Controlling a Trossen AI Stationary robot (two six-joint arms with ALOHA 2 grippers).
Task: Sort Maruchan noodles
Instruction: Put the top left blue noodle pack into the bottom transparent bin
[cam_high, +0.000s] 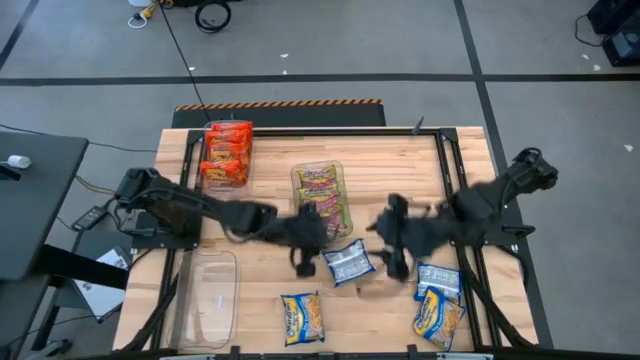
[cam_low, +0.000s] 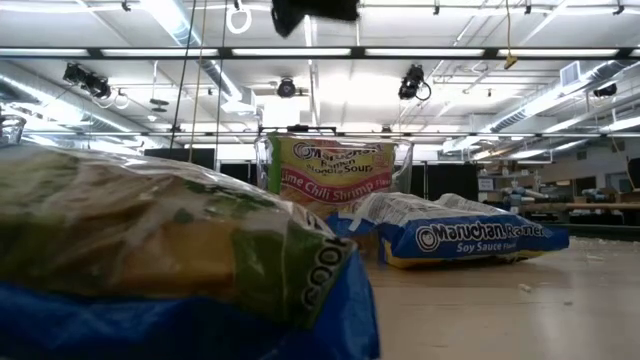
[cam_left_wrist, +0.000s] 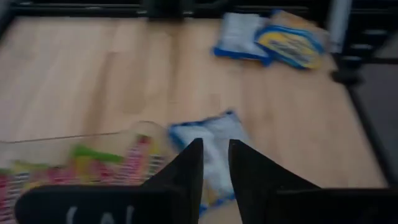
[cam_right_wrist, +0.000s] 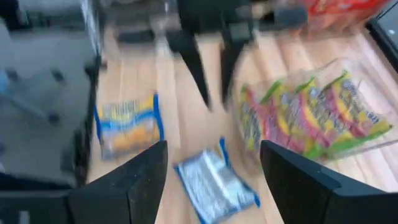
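A blue-white noodle packet (cam_high: 350, 262) lies flat on the table between my two grippers; it also shows in the left wrist view (cam_left_wrist: 211, 146) and the right wrist view (cam_right_wrist: 214, 180). My left gripper (cam_high: 305, 248) hovers at its left, fingers a narrow gap apart and empty. My right gripper (cam_high: 392, 242) hovers at its right, wide open and empty. Yellow-pink-green packets fill a clear bin (cam_high: 322, 198) just beyond. Orange-red packets fill a bin (cam_high: 227, 152) at the far left. Two blue-yellow packets lie near the front edge (cam_high: 302, 318) (cam_high: 438, 316) (cam_high: 438, 278).
An empty clear bin (cam_high: 208, 295) stands at the front left. Bare wood (cam_high: 400, 170) lies right of the middle bin. In the low view a blurred packet (cam_low: 170, 260) fills the near left, with a soy sauce packet (cam_low: 460, 235) and the middle bin (cam_low: 335, 170) behind.
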